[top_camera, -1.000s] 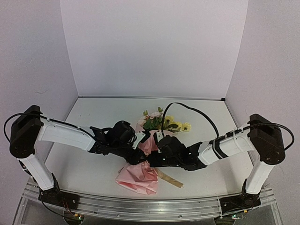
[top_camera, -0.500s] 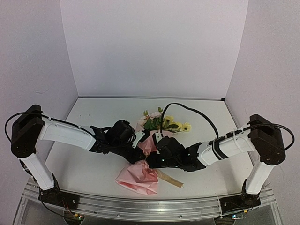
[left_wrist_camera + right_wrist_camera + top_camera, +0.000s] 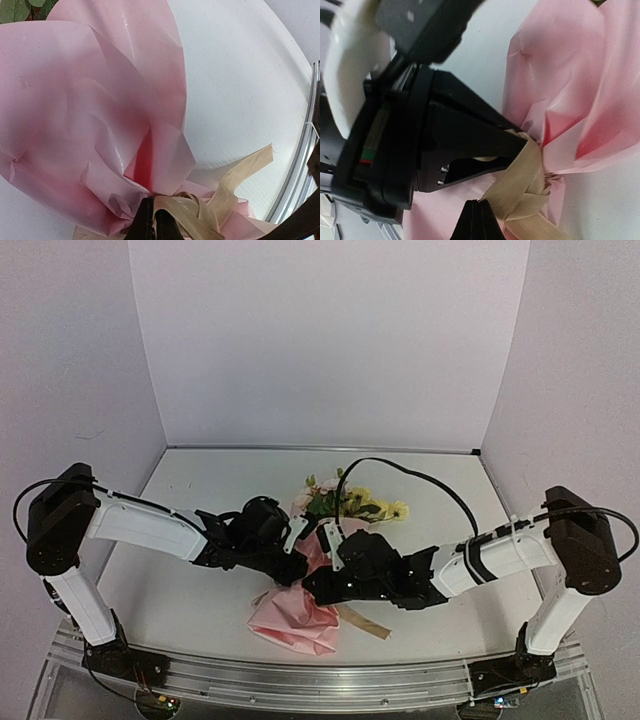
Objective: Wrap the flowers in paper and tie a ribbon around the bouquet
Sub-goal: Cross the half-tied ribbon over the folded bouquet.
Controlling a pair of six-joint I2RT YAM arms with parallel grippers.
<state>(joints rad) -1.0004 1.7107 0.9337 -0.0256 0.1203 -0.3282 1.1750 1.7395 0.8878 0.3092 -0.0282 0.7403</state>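
The bouquet lies in the middle of the table, its flowers [image 3: 345, 502] pointing to the back wall. Creased pink paper [image 3: 295, 622] flares toward the near edge and fills the left wrist view [image 3: 90, 125]. A tan ribbon [image 3: 520, 175] is knotted round the pinched neck of the paper, and one loose tail [image 3: 365, 623] trails to the right. My left gripper [image 3: 298, 578] [image 3: 153, 201] is shut on a ribbon strand at the knot. My right gripper [image 3: 312, 588] [image 3: 477, 202] is shut on another strand just below the left gripper's fingers [image 3: 485, 140].
An aluminium rail [image 3: 320, 680] [image 3: 300, 165] runs along the near edge. White walls close the back and both sides. The right arm's black cable [image 3: 410, 475] arches over the flowers. A green leaf [image 3: 15, 7] shows at the paper's top.
My left gripper has closed on the ribbon at the knot. The right arm has shifted slightly left and toward the near edge, still shut.
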